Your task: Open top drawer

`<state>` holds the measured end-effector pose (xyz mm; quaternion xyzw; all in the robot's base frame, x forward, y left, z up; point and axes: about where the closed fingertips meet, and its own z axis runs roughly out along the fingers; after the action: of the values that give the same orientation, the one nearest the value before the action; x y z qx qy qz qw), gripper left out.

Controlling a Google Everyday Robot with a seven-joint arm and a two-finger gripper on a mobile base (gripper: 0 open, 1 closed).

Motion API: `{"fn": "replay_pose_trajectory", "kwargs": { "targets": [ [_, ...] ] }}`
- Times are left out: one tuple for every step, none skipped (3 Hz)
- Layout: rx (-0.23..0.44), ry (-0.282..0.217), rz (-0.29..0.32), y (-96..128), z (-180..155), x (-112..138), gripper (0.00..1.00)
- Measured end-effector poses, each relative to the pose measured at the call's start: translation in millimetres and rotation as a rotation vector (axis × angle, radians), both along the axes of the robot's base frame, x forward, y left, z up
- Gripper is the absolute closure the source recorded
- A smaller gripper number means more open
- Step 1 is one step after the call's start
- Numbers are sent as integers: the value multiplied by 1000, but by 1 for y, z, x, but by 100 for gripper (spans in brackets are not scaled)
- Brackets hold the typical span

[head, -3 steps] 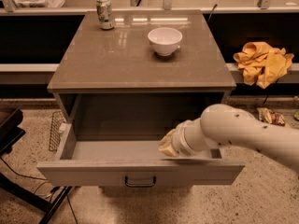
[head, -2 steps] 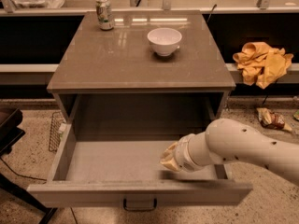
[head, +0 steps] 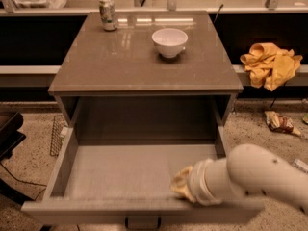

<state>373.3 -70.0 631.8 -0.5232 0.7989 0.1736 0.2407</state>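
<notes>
The top drawer (head: 120, 172) is pulled far out of the grey cabinet, showing a plain grey inside with nothing in it. Its front panel (head: 96, 213) runs along the bottom of the camera view, with the black handle (head: 143, 222) partly cut off by the frame edge. My white arm (head: 260, 177) reaches in from the lower right. My gripper (head: 182, 186) sits at the drawer's front edge, right of centre, just inside the front panel and above the handle.
A white bowl (head: 169, 42) and a can (head: 108, 13) stand on the cabinet top (head: 120, 66). A yellow cloth (head: 270, 64) lies on a ledge at the right. A wrapper (head: 279, 122) lies on the floor at the right. A black object (head: 8, 131) stands at the left.
The drawer has slid further out toward the camera. My arm and gripper have drawn back with the drawer's front edge.
</notes>
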Motion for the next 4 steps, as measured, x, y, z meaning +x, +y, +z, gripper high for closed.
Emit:
{"fn": "replay_pose_trajectory", "kwargs": {
  "targets": [
    [3, 7, 2, 1, 1, 0, 100],
    [1, 5, 3, 1, 1, -1, 75],
    [-1, 4, 4, 2, 2, -1, 51],
    [-2, 3, 7, 2, 2, -2, 28]
  ]
}}
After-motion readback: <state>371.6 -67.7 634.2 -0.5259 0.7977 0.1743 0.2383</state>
